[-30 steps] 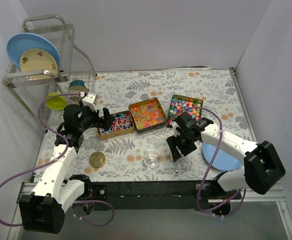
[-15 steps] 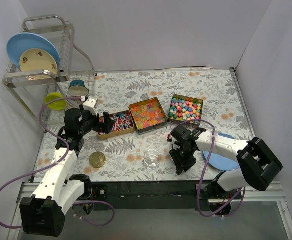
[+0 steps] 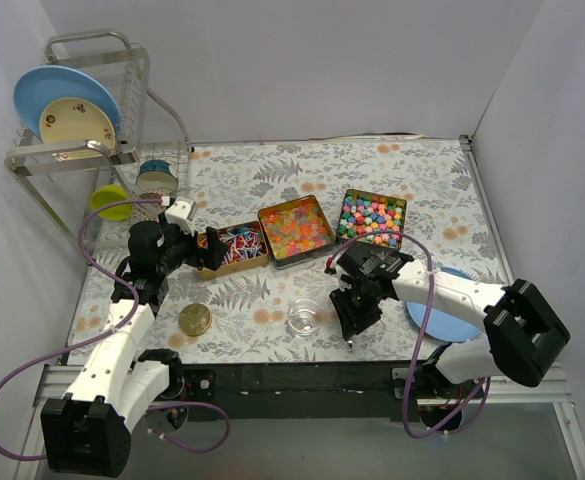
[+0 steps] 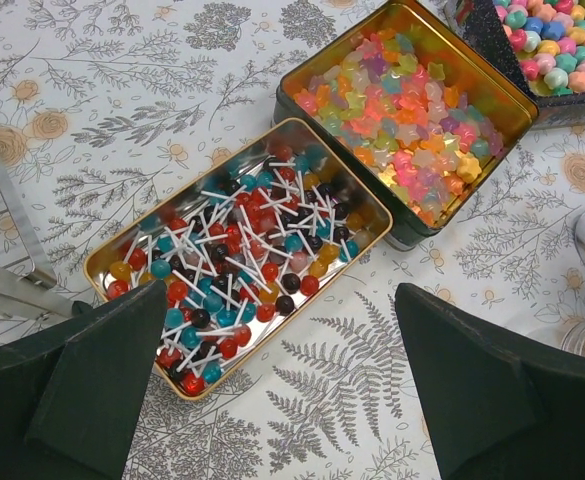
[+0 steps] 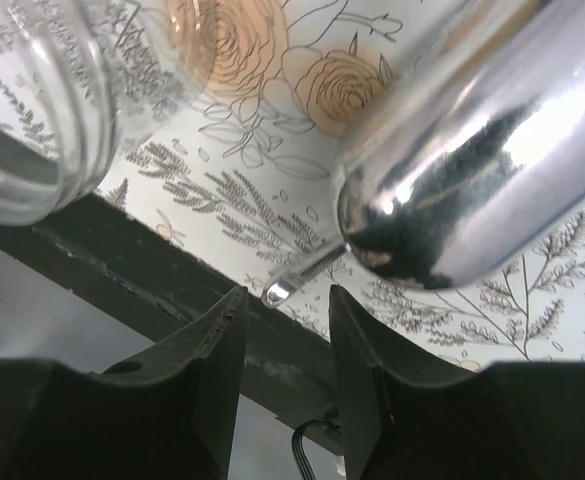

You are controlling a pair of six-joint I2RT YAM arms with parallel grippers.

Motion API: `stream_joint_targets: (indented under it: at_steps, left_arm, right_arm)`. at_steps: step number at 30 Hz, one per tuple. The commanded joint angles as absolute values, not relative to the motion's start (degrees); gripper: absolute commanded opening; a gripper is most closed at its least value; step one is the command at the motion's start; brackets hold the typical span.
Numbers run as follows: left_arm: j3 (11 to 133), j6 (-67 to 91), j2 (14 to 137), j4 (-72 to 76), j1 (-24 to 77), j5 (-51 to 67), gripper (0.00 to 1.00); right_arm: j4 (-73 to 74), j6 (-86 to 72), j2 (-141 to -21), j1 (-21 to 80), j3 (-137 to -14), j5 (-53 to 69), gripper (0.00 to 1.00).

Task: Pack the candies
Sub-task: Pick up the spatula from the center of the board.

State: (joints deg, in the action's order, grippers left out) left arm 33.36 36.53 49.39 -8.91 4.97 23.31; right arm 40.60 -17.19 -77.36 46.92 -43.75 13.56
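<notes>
**Right gripper low by the jar, left gripper spread over the lollipops**

At the near edge of the bench a round gold lid lies flat on the left. A clear glass jar stands to its right, near the middle. The right gripper hangs low just beside the jar, on its right. Its fingers are drawn close, with only a narrow slot between them. The thin end of a shiny metal spoon shows at the mouth of that slot, and the bowl lies beyond it over the flowered cloth. Whether the fingers actually clamp the spoon cannot be told. A blue plate lies flat under the right arm.

Further back, the left gripper is spread wide and holds nothing. It sits at the left end of the first tin, which holds lollipops in red, blue and orange, their white sticks crossing each other. The next tin is just beside it on the right and is filled with glossy gummies in orange, yellow and pink. A third tin further right holds pastel sweets of many colours. All the candies are in these three tins, and none are visible in the jar.

At the far left corner stands a wire dish rack holding upright plates.
</notes>
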Motion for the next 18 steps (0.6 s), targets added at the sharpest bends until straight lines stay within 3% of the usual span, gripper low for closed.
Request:
stream_joint_targets:
  at_steps: [1, 9, 10, 11, 12, 16, 17, 18]
  left_arm:
    - [33.40, 37.00, 48.43, -8.17, 4.66, 24.43, 0.98]
    - [34.45, 37.00, 48.25, -9.23, 4.66, 23.64, 0.98]
    - [34.19, 37.52, 48.25, -9.05, 4.66, 23.64, 0.98]
    - [34.19, 37.70, 48.25, -8.70, 4.66, 23.73, 0.98]
    - [34.19, 37.97, 48.25, -8.61, 4.66, 24.08, 0.98]
    - [34.45, 39.20, 48.95, -8.09, 4.66, 25.66, 0.98]
    - [34.98, 39.72, 49.22, -7.91, 4.66, 26.19, 0.98]
    - [35.24, 39.90, 49.48, -7.74, 4.66, 26.80, 0.98]
  right_arm:
    - [38.06, -19.86, -82.08, 47.37, -44.91, 14.42, 0.45]
    - [38.41, -22.50, -87.27, 47.64, -44.03, 9.05, 0.45]
    - [38.32, -22.41, -88.06, 47.72, -43.95, 8.62, 0.42]
    - [38.32, -22.24, -88.41, 47.72, -43.86, 8.18, 0.29]
    - [38.49, -21.89, -88.68, 47.64, -43.86, 7.65, 0.24]
    - [40.50, -19.96, -86.94, 45.97, -44.91, 3.27, 0.12]
    - [41.13, -19.17, -85.79, 45.71, -46.83, 2.38, 0.02]
    - [41.83, -18.03, -84.48, 45.53, -47.80, 1.59, 0.01]
